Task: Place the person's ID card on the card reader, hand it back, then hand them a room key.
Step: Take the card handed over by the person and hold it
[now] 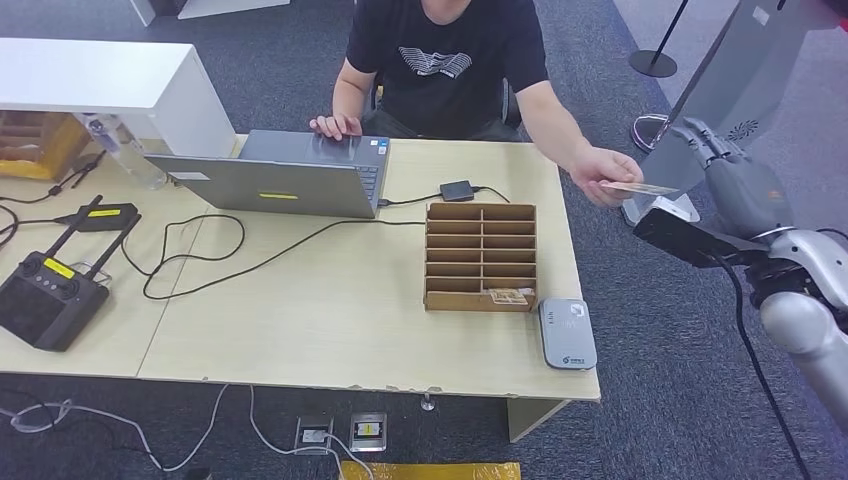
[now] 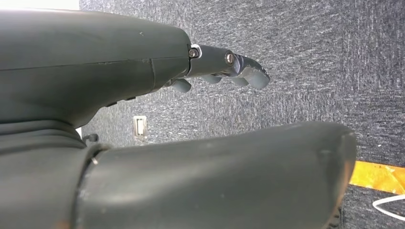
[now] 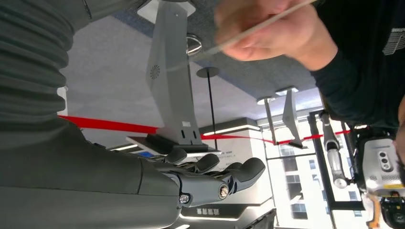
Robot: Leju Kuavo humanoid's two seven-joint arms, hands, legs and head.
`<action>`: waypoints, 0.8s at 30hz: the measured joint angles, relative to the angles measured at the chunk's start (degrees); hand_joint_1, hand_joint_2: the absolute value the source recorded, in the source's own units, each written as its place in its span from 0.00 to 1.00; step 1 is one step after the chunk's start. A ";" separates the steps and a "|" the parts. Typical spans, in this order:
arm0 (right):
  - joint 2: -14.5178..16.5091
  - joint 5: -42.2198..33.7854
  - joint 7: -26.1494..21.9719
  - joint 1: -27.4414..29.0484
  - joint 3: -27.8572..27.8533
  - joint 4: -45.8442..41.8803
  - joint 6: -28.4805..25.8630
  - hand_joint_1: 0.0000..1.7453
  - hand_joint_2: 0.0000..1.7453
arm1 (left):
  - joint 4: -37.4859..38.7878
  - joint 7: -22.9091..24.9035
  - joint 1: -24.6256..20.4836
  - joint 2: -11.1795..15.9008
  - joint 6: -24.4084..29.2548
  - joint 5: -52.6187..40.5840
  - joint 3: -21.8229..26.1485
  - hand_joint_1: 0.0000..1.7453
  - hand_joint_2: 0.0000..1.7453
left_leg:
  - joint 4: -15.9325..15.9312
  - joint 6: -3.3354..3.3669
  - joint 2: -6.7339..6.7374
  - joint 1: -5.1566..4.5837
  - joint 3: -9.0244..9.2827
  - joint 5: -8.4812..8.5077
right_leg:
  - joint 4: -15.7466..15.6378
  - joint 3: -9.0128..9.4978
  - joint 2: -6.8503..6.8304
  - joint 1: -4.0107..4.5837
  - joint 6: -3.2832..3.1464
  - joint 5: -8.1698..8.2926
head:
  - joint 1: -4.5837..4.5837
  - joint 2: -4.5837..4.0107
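A person in a black shirt [image 1: 445,60] sits behind the table and holds out an ID card [image 1: 640,188] past the table's right end. My right hand [image 1: 730,170] is raised just right of the card, fingers apart, holding nothing. The right wrist view has the card [image 3: 248,33] edge-on in the person's hand [image 3: 267,33], apart from my fingers [image 3: 229,174]. The grey card reader [image 1: 567,333] lies at the table's front right corner. A wooden slotted key box [image 1: 480,256] beside it has a key card [image 1: 508,296] in its front row. My left hand [image 2: 229,67] hangs over the carpet, fingers loosely extended.
An open laptop [image 1: 290,172] with the person's other hand on it stands mid-table. A cable and small adapter [image 1: 456,190] run to it. A black remote controller [image 1: 45,295] lies at the left. A white box [image 1: 110,85] and a bottle [image 1: 125,150] stand at the back left.
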 joint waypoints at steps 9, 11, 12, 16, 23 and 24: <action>2.46 -0.23 -0.11 -0.05 2.27 1.20 0.01 0.95 1.00 | 0.00 0.12 0.01 -0.18 0.18 0.43 -0.02 0.00 0.00 | 0.00 0.00 0.03 0.00 0.00 0.00 | 0.00 0.00 0.03 0.00 0.00 0.00 | 0.01 0.00; 3.01 -0.27 -0.07 -0.07 2.63 1.41 0.19 1.00 1.00 | 0.00 0.39 0.01 -0.28 0.22 0.68 -0.02 0.00 0.00 | 0.00 0.00 0.04 0.00 0.00 0.00 | 0.00 0.00 0.03 0.00 0.00 0.00 | 0.01 0.00; 3.31 -0.28 0.01 -0.09 2.75 1.51 0.31 1.00 1.00 | 0.00 0.54 0.02 -0.35 0.28 0.78 -0.02 0.00 0.00 | 0.00 0.00 0.04 0.00 0.00 0.00 | 0.00 0.00 0.03 0.00 0.00 0.00 | 0.02 0.00; 4.39 -0.28 0.44 -0.33 3.39 1.89 1.01 1.00 1.00 | 0.00 1.06 0.03 -0.67 0.86 1.21 -0.02 0.00 0.00 | 0.00 0.00 0.04 0.00 0.01 0.00 | 0.00 0.01 0.03 0.00 0.00 0.00 | 0.01 0.00; 5.45 -0.60 0.72 -1.49 3.87 2.68 2.25 1.00 1.00 | 0.00 1.32 0.07 -1.12 1.56 1.50 -0.02 0.00 0.00 | 0.00 0.00 0.05 0.00 0.02 0.00 | 0.00 0.00 0.05 0.00 0.00 0.00 | 0.01 0.00; 5.59 -0.61 0.68 -1.70 4.00 2.85 2.35 1.00 1.00 | 0.00 1.38 0.07 -1.19 1.58 1.51 -0.02 0.00 0.00 | 0.00 0.00 0.06 0.00 0.02 0.00 | 0.00 0.00 0.05 0.00 0.00 0.00 | 0.01 0.00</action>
